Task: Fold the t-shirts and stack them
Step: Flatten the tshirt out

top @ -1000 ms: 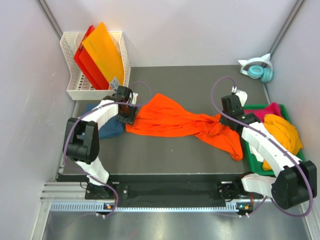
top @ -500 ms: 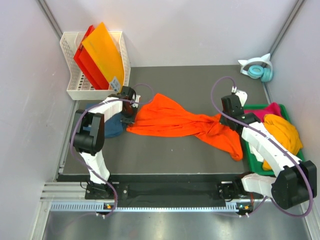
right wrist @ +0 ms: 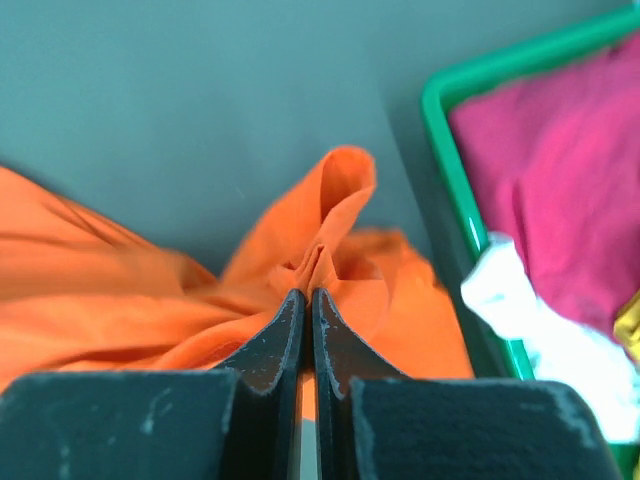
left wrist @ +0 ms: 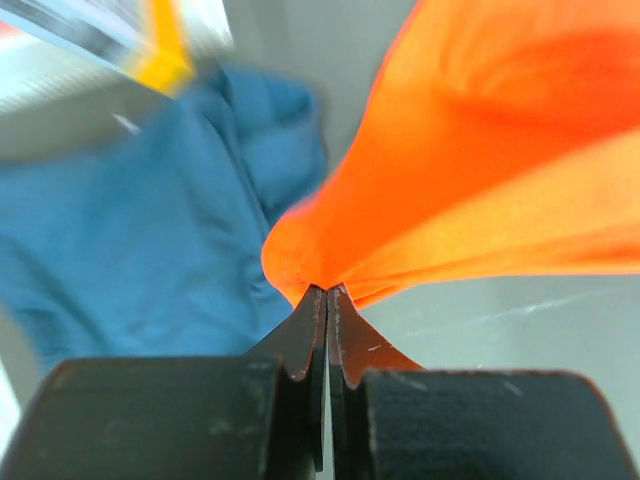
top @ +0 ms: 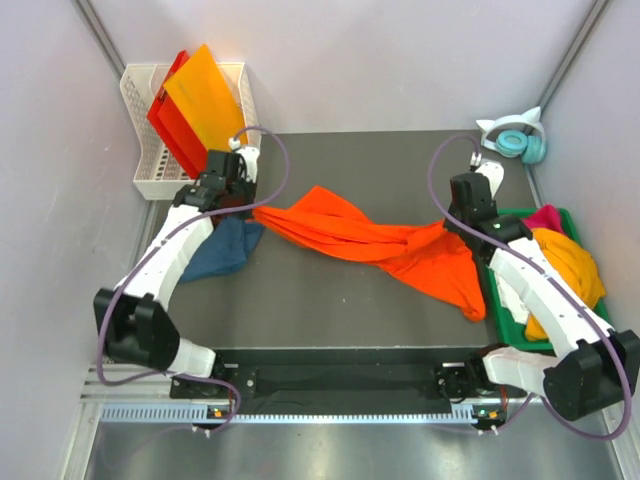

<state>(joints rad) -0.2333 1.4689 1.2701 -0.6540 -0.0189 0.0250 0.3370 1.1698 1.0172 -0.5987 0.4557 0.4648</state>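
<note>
A large bright orange t-shirt (top: 360, 235) lies stretched across the middle of the dark table. My left gripper (top: 253, 208) is shut on its left end, and the left wrist view shows the jaws (left wrist: 327, 290) pinching an orange cloth corner (left wrist: 480, 170). My right gripper (top: 448, 227) is shut on a bunched fold near the shirt's right part (right wrist: 305, 293). A dark teal-blue t-shirt (top: 218, 250) lies crumpled below the left gripper. Magenta (top: 545, 217), yellow-orange (top: 570, 265) and white (right wrist: 510, 300) shirts lie in the green tray (right wrist: 450, 190).
A white basket (top: 140, 185) at the back left holds stiff orange and red plastic sheets (top: 200, 105), close behind the left arm. Light blue cat-ear headphones (top: 520, 140) rest at the back right corner. Grey walls close in on both sides.
My left gripper has shut on the orange shirt's left end and drawn it back and left, while that arm swung outward. The right gripper shifted slightly toward the back, still gripping.
</note>
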